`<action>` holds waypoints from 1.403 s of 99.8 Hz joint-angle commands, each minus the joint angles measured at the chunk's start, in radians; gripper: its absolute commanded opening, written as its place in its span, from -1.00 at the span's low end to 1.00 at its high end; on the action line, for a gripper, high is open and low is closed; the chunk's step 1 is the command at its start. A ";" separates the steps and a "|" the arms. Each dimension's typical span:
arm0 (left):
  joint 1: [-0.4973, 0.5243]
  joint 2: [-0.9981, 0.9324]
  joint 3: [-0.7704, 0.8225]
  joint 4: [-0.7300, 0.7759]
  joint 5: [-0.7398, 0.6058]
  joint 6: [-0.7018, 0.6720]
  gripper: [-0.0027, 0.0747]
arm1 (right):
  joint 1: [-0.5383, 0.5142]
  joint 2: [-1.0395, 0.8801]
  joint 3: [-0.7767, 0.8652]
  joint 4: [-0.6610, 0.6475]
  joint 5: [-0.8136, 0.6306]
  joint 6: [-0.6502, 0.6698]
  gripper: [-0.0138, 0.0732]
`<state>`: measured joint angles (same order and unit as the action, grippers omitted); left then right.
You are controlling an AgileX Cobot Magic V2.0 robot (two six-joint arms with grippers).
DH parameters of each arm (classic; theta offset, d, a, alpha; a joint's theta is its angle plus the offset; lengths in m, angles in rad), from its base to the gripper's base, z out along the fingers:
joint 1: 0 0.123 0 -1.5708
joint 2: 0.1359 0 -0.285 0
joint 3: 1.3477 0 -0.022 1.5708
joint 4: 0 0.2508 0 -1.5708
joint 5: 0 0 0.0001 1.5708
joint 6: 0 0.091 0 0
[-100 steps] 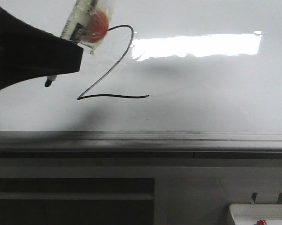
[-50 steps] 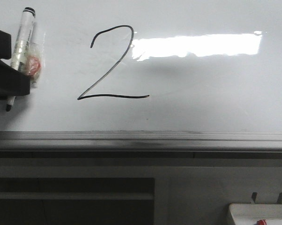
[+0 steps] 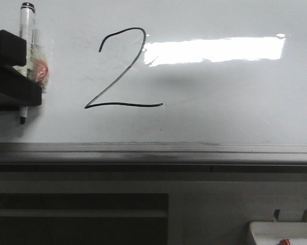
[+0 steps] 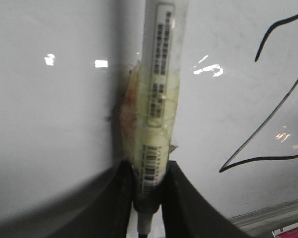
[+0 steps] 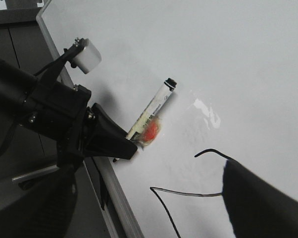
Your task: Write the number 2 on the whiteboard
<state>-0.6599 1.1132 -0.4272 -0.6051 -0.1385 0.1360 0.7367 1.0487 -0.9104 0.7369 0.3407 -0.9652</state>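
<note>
The number 2 (image 3: pixel 120 69) is drawn in thin black line on the whiteboard (image 3: pixel 220 97), left of the bright reflection. My left gripper (image 3: pixel 26 87) is at the board's far left, well left of the digit. It is shut on a white marker (image 3: pixel 26 35) that stands upright, tip down, with a red blob taped to it. In the left wrist view the marker (image 4: pixel 156 124) sits clamped between both fingers of the gripper (image 4: pixel 148 198), with the 2 (image 4: pixel 268 119) off to one side. My right gripper (image 5: pixel 147 198) is out of the front view.
The whiteboard's grey metal lower frame (image 3: pixel 153 153) runs across the front view. A small white tray (image 3: pixel 268 229) with a red item (image 3: pixel 284 241) sits at the bottom right. The left arm (image 5: pixel 45 109) fills one side of the right wrist view.
My left gripper has carried the marker from over the top of the 2 out to the far left. The marker now stands upright. The whole digit is uncovered.
</note>
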 commanded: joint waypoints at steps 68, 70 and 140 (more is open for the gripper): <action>0.003 -0.313 -0.031 0.141 0.008 -0.007 -0.98 | -0.014 -0.102 0.046 0.021 -0.104 0.075 -0.82; 0.003 -0.328 -0.029 0.153 0.008 -0.007 -0.98 | -0.011 -0.121 0.057 0.015 -0.127 0.069 -0.82; 0.003 -0.788 0.160 0.537 0.081 -0.007 -0.98 | -0.011 -1.067 0.778 0.008 -0.324 0.036 -0.82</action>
<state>-0.6583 0.3213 -0.2421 -0.0747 0.0064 0.1355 0.7287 -0.0021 -0.1392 0.7396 0.0884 -0.9163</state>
